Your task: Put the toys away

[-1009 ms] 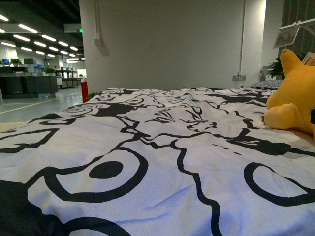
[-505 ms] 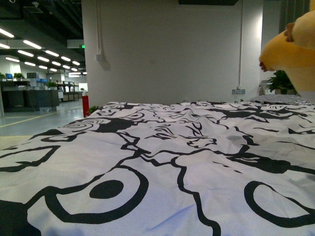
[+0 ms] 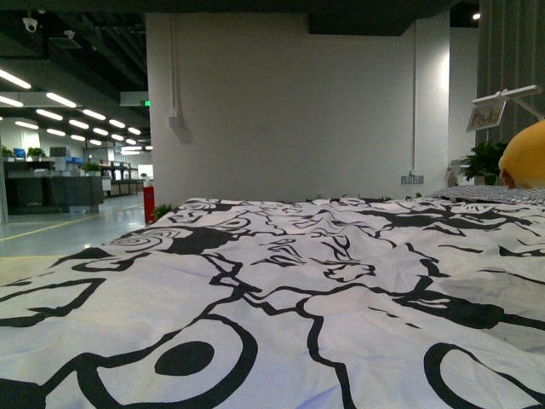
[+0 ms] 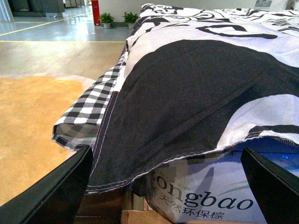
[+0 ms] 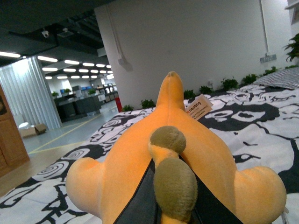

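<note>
The plush toy [image 5: 196, 154] is yellow-orange and fuzzy, with a brown tuft and a paper tag. In the right wrist view it fills the foreground above the bed. My right gripper [image 5: 173, 203] is shut on the plush toy, with its black fingers [image 5: 135, 200] pressed on either side of the brown tuft. In the front view only a rounded yellow part of the plush toy [image 3: 525, 153] shows at the right edge; the gripper itself is out of frame there. My left gripper [image 4: 168, 186] is open and holds nothing, low at the side of the bed.
A black-and-white patterned bed cover [image 3: 281, 290] spreads across the front view, and its hem [image 4: 154, 140] hangs in front of the left gripper. Under it sits a printed white bag [image 4: 205, 196]. A white wall [image 3: 289, 102] stands behind the bed, with potted plants [image 3: 485, 162] at the right.
The plush toy has left the bed at the right, rose to the upper right corner, and now shows only as a sliver at the right edge. The front view has shifted slightly.
</note>
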Tool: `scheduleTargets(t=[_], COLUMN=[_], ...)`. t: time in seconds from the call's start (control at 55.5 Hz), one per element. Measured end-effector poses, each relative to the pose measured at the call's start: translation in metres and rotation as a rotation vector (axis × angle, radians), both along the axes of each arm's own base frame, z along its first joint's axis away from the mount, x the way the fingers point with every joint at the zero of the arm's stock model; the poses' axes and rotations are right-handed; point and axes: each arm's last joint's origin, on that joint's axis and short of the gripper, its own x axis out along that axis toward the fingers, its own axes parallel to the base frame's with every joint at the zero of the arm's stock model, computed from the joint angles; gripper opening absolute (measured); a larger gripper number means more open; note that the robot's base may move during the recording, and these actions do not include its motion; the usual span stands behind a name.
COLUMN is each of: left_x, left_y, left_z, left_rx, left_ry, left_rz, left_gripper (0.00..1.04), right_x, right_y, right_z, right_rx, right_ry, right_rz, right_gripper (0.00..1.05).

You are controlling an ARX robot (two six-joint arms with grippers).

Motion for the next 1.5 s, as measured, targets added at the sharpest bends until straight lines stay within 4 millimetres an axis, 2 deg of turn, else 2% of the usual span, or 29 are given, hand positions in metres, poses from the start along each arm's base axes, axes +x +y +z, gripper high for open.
scheduleTargets(t=[0.288, 0.378, 0.432, 0.486, 0.595, 0.865, 1.153, 1.495], left_x=[0.0, 0.0, 0.0, 0.0, 0.0, 0.0, 0.0, 0.0], left_y=[0.0, 0.0, 0.0, 0.0, 0.0, 0.0, 0.0, 0.0], left_z=[0.0, 0.0, 0.0, 0.0, 0.0, 0.0, 0.0, 0.0], left_rx=[0.0, 0.0, 0.0, 0.0, 0.0, 0.0, 0.0, 0.0], left_ry=[0.0, 0.0, 0.0, 0.0, 0.0, 0.0, 0.0, 0.0], left_rz=[0.0, 0.0, 0.0, 0.0, 0.0, 0.0, 0.0, 0.0], left_gripper=[0.98, 0.98, 0.98, 0.98, 0.98, 0.98, 0.98, 0.98], right_x=[0.0, -0.001, -0.004, -0.008, -0.012, -0.02, -0.025, -0.03], right_y=[0.0, 0.003, 0.008, 0.014, 0.021, 0.033, 0.046, 0.047], right_z=[0.0, 0.0, -0.009, -0.027, -0.046, -0.076, -0.098, -0.114], right_rx=[-0.001, -0.033, -0.098, -0.16, -0.223, -0.267, -0.275, -0.274], right_ry=[0.0, 0.143, 0.254, 0.342, 0.356, 0.342, 0.339, 0.333], right_rz=[-0.002, -0.099, -0.135, -0.137, -0.15, -0.155, -0.145, -0.146], right_gripper=[0.06, 0.06, 0.06, 0.06, 0.06, 0.06, 0.06, 0.06])
